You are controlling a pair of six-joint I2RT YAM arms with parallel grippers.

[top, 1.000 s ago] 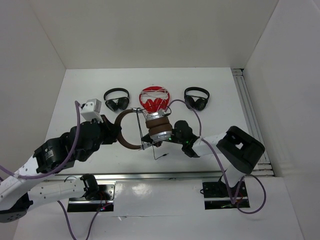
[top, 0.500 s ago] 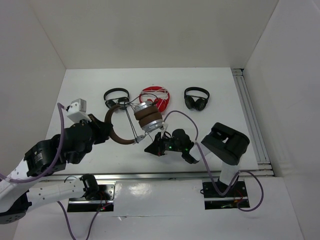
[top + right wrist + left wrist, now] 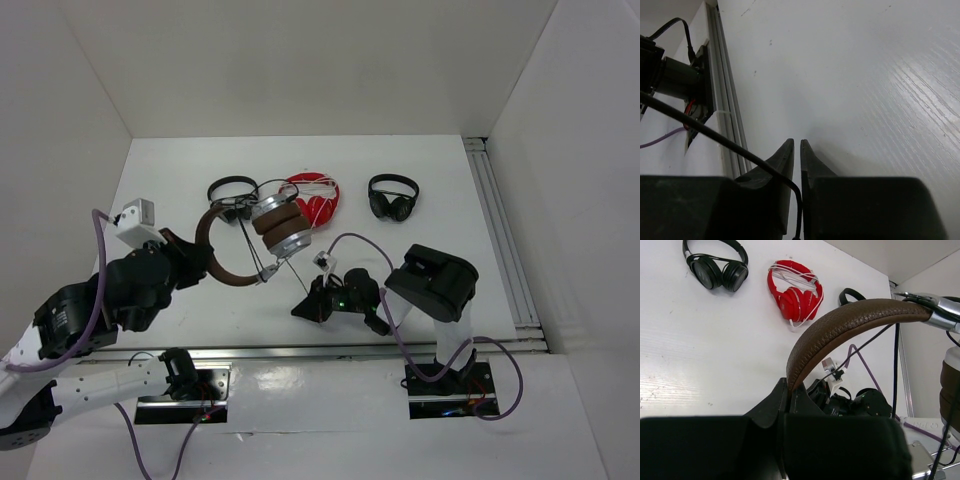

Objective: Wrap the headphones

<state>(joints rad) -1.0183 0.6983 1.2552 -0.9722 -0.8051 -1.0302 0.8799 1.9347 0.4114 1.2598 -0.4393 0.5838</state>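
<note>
1. Top external: left tool [image 3: 198, 252], left of centre, is clenched on the brown headband [image 3: 228, 278] of the headphones [image 3: 278, 228]. The cups sit up-right of the tool, centre frame, overlapping the back row.
2. Left wrist: the headband [image 3: 840, 327] rises out of the tool [image 3: 788, 396] and arcs to the right, clear of the bench [image 3: 715, 350]. Silver cup [image 3: 946, 316] at the right edge, brown pad [image 3: 951, 390] below it.
3. Back row on the bench [image 3: 160, 190], upper centre: small black pair [image 3: 232, 195], red pair with white cord [image 3: 318, 195], second black pair [image 3: 392, 197].
4. Right tool [image 3: 300, 308] is lower centre, below the cups.
5. Right wrist: tool [image 3: 800, 146] fingers are a sliver apart. The thin dark cable [image 3: 715, 137] comes in from the left and drops into the slit. Can't tell whether it's pinched or loose.
</note>
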